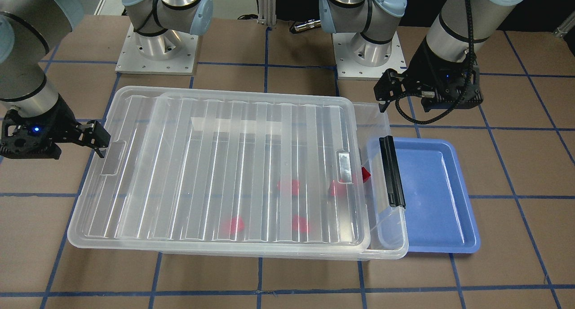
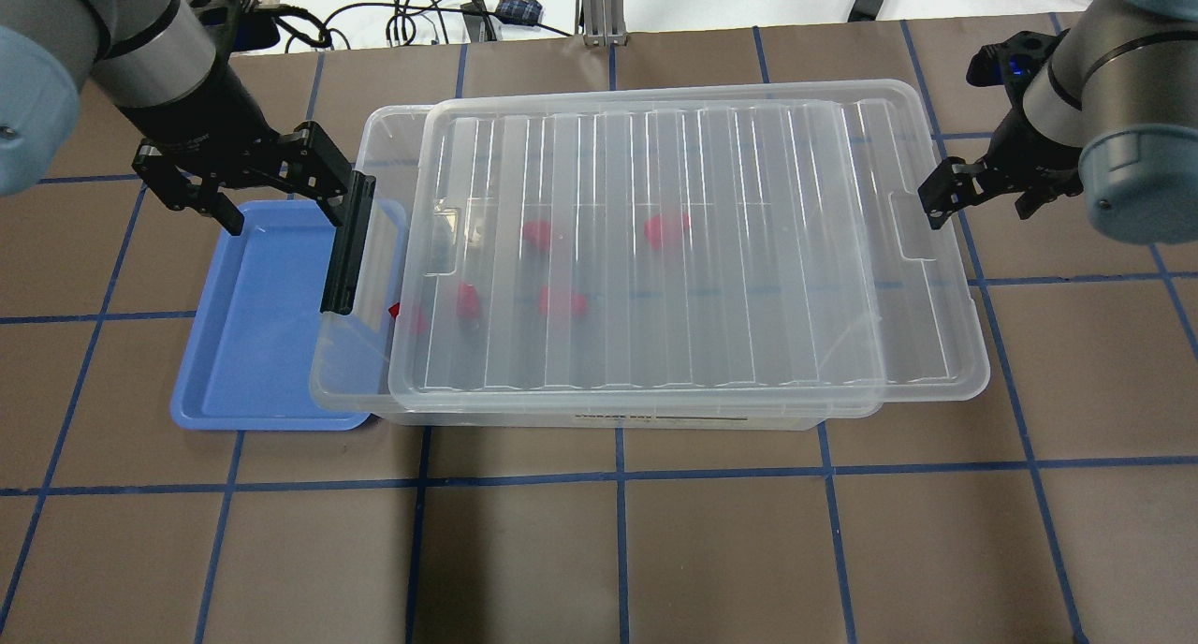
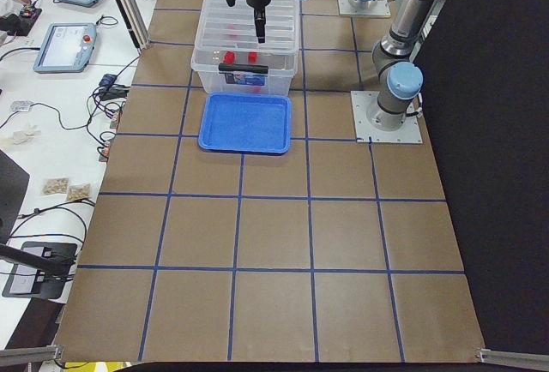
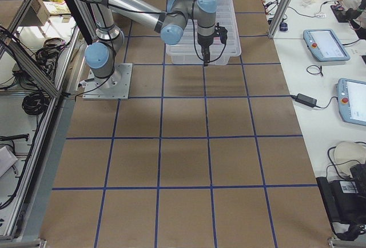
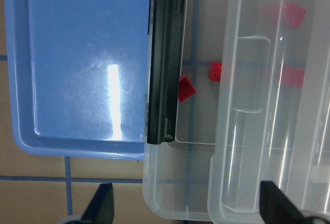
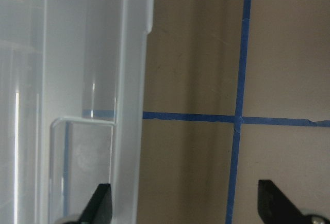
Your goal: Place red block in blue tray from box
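Observation:
The box [image 2: 360, 382] is a clear bin. Its ribbed lid [image 2: 655, 251] is slid toward my right, leaving a gap at the black latch bar [image 2: 346, 246] end. Several red pieces show inside, one in the open gap [image 5: 185, 88] and others under the lid [image 2: 562, 300]. I cannot tell which is the red block with the stud. The blue tray [image 2: 253, 344] lies empty at the box's latch end, partly under it. My left gripper [image 2: 279, 209] is open above the tray's far edge and the latch [image 5: 165, 64]. My right gripper [image 2: 983, 209] is open and empty just outside the lid's other end [image 6: 129, 79].
The brown table has blue grid lines [image 2: 618, 475]. Both arm bases [image 1: 157, 53] stand behind the box. Cables and tablets lie on side benches [image 3: 64, 46] beyond the table's end.

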Motion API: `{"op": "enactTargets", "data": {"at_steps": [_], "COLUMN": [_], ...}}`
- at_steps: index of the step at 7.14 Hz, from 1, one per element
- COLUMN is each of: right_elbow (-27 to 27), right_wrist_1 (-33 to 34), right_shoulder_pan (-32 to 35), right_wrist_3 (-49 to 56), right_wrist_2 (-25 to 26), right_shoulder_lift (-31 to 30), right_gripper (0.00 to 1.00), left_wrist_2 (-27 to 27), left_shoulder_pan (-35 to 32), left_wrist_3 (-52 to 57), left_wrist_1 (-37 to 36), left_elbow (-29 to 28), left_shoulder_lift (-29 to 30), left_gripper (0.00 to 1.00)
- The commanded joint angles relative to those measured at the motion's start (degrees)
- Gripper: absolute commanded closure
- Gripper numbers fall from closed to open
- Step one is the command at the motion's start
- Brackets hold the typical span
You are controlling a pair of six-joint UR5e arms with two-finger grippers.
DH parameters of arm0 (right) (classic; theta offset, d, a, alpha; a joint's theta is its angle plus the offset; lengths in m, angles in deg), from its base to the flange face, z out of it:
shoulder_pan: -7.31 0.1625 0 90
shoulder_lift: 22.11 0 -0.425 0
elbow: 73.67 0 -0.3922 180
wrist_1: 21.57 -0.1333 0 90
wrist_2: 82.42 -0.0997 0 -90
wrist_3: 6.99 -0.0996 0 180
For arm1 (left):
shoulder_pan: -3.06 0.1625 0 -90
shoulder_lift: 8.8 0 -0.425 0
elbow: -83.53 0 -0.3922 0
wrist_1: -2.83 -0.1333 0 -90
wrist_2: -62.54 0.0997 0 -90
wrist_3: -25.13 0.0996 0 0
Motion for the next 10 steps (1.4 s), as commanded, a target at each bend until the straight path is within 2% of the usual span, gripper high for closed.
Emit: {"op": "enactTargets", "data": {"at_steps": [1,3,6,8,10], "right_elbow": [-0.4,-0.6,-0.7,-2.4,-3.0], "right_wrist_1": [0.0,0.3,1.6,1.6,1.5], "right_shoulder_pan": [-1.8,-1.9,-4.4,-4.7,-5.9], "right_wrist_3": [2.0,2.5,6.2,6.9,7.4], "right_wrist_2": [0.9,3.4,3.4,3.5,3.5], "right_shoulder_lift": [0.5,0.8,1.6,2.2,2.8], "right_gripper": [0.0,0.0,0.0,0.0,0.0], "left_wrist_2": [-0.1,-0.2,-0.5,0.1,-0.1], "left_shoulder_pan": [0.1,0.1,-0.6,-4.7,-6.1], "left_wrist_3": [0.0,0.0,-0.7,-1.1,-1.0], "left_wrist_1": [-0.3,-2.3,-3.4,-4.1,-9.2], "left_elbow": [-0.8,-0.7,0.1,0.2,3.2], "left_shoulder_lift": [0.9,1.4,2.0,2.9,3.4], "left_gripper": [0.0,0.0,0.0,0.0,0.0]}}
